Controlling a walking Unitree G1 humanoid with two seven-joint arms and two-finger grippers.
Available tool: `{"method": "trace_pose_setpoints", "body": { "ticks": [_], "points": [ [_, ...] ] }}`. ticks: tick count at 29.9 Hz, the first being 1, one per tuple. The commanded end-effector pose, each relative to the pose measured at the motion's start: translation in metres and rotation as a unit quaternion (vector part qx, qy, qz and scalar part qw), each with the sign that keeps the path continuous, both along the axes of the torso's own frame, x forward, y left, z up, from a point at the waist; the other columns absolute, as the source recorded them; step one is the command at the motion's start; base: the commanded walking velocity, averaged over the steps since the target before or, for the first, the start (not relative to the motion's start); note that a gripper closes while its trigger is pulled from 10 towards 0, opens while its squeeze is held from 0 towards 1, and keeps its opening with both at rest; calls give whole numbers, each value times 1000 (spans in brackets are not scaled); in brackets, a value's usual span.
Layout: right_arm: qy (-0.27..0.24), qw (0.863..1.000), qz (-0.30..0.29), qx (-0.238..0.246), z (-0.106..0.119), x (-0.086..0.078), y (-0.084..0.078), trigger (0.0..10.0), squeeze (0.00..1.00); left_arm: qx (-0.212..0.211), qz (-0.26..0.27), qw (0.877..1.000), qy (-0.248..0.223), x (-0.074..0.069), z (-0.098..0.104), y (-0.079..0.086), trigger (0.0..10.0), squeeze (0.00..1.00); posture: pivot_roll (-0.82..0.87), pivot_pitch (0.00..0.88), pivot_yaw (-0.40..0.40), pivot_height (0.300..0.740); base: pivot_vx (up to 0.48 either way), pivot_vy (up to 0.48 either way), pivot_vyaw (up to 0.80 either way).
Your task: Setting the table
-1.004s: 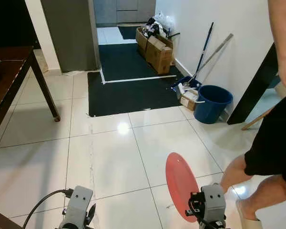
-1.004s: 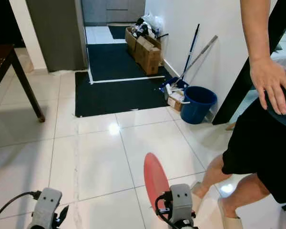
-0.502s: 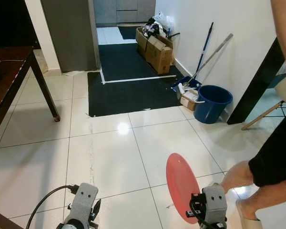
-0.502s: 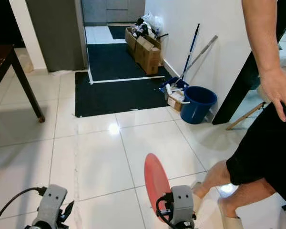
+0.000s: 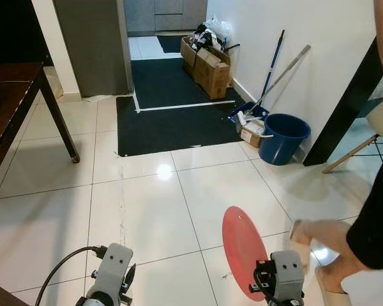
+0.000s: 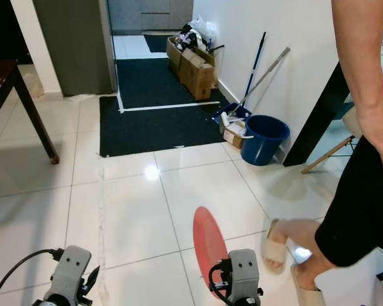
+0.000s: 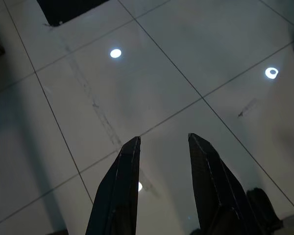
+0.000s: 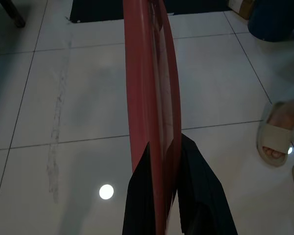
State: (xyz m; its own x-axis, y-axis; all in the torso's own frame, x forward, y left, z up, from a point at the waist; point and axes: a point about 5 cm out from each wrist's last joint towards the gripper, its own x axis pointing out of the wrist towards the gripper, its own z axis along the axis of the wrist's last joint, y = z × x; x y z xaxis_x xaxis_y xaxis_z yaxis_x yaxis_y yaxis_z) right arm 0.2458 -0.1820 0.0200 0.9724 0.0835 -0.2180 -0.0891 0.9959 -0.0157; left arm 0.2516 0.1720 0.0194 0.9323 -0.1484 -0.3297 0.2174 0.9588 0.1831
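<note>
Right fingers (image 8: 159,196) clamped on upright red plate (image 5: 242,250), left fingers (image 7: 161,147) parted, holding nothing

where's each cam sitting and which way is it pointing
Left and right eye views: on the head, facing forward and down over tiled floor; both wrists show low. They share the red plate, blue bucket and a person's leg.
Left wrist view: along the left gripper, open over floor.
Right wrist view: along the right gripper clamping the plate edge-on.
</note>
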Motion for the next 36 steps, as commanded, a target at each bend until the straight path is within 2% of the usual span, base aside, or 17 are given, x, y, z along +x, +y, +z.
{"method": "trace_pose_setpoints", "body": {
  "ticks": [1, 36],
  "points": [
    [9, 1000, 2, 3, -3, -3, 2, 10000, 0, 1, -1, 1000, 13, -5, -7, 0, 10000, 0, 14, 90, 52, 740, 326, 0, 0],
    [14, 1000, 8, -4, -4, -3, 4, 10000, 0, 0, 2, 1000, 11, -4, -8, 0, 10000, 0, -8, 98, 48, 740, 369, 0, 0]
  ]
}}
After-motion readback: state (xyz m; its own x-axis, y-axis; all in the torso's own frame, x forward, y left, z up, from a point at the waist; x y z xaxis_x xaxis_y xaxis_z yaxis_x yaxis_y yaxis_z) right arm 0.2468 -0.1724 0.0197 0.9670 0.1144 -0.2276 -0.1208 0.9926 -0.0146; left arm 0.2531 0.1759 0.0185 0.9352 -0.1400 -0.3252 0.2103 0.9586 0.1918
